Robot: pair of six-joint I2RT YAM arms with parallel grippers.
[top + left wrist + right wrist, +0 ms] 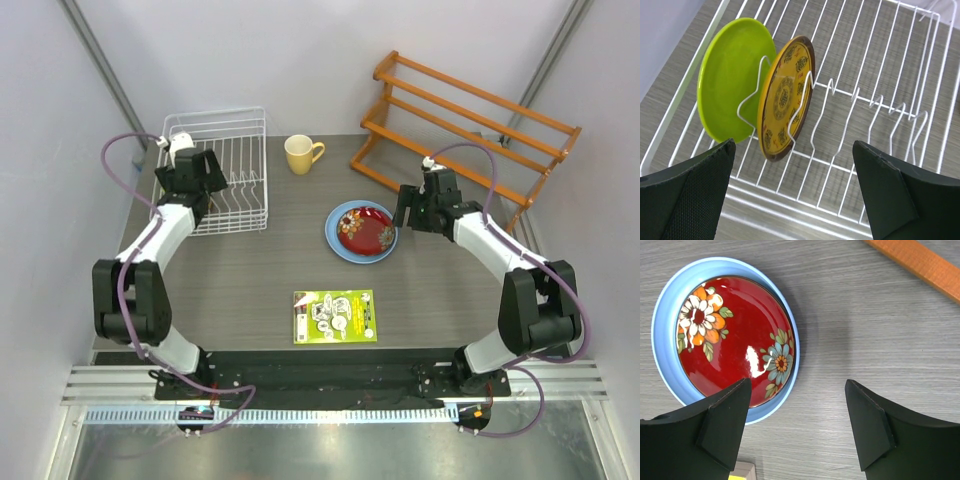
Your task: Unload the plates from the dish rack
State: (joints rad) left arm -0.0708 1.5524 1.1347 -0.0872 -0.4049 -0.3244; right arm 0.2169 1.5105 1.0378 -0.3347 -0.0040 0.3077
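The white wire dish rack point(240, 130) point(880, 60) stands at the back left. Upright between its tines are a lime green plate point(730, 75) and a yellow patterned plate point(785, 95). My left gripper point(190, 178) point(794, 192) hovers over the rack's near side, open and empty. At table centre a dark red flowered plate point(366, 230) point(730, 335) lies flat on the light blue plate point(340, 240) point(665, 320). Open and empty, my right gripper point(412, 215) point(797, 425) sits just right of that stack, its left finger over the blue rim.
A yellow mug point(300, 154) stands between the rack and an orange wooden slatted rack point(470, 125) point(920, 262) at the back right. A green printed card point(335, 316) lies near the front edge.
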